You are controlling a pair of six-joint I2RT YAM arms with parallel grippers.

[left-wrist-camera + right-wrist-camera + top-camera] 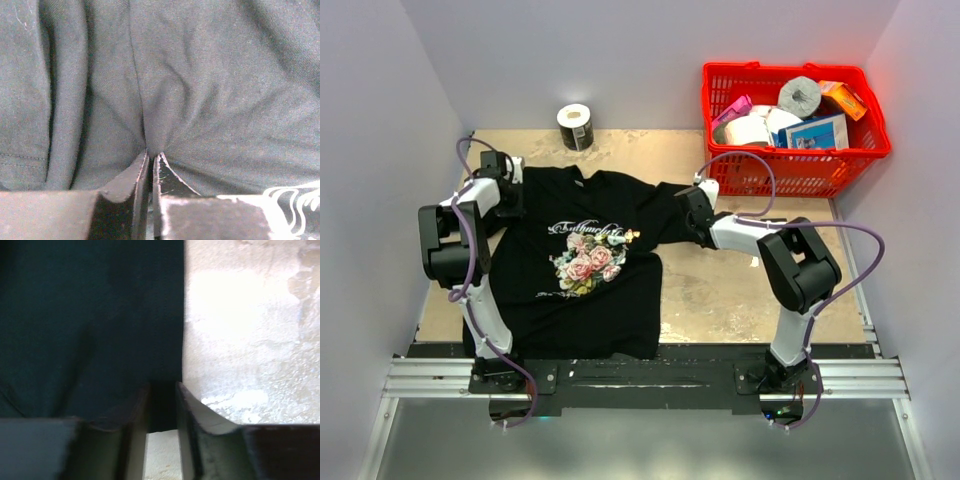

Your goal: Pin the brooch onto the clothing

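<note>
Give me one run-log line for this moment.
left end effector: shut on black T-shirt fold | right end effector: astride sleeve edge, grip unclear

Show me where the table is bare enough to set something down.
The bare table between the T-shirt and the right arm, in front of the red basket. A thin strip lies beside the tape roll. The basket is packed; the left side is crowded.

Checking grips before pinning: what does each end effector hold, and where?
Left end effector pinches a T-shirt fold near one sleeve. Right end effector straddles the other sleeve's edge; grip unclear.
</note>
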